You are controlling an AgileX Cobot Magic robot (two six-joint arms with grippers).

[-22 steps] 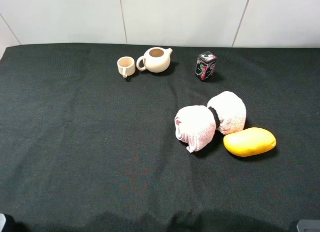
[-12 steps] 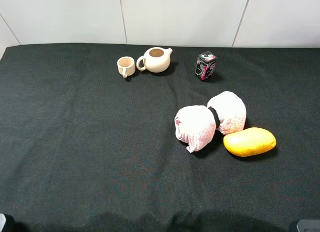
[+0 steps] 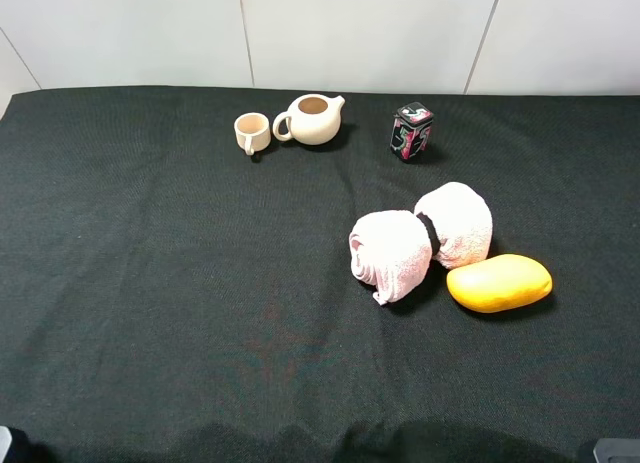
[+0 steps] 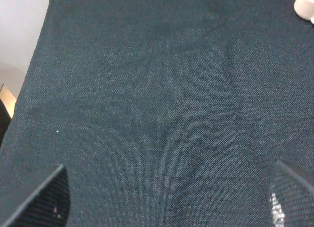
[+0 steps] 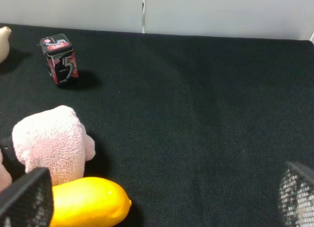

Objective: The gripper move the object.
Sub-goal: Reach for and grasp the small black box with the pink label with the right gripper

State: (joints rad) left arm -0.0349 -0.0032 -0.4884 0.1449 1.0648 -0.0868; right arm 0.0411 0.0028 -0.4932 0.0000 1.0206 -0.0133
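The object, a small black tin box (image 3: 411, 131) with a pink, green and white pattern, stands upright at the back of the dark cloth, right of centre. It also shows in the right wrist view (image 5: 60, 59), far ahead of my right gripper (image 5: 162, 190). That gripper is open and empty, with its fingers (image 5: 27, 197) wide apart. My left gripper (image 4: 167, 188) is open and empty over bare cloth, with only the fingertips (image 4: 41, 200) in view. Neither gripper is near the box.
A cream cup (image 3: 251, 133) and teapot (image 3: 312, 119) stand at the back, left of the box. Two pink rolled towels (image 3: 420, 239) and a yellow mango (image 3: 498, 283) lie in front of the box, between it and the right gripper. A white wall runs behind the table.
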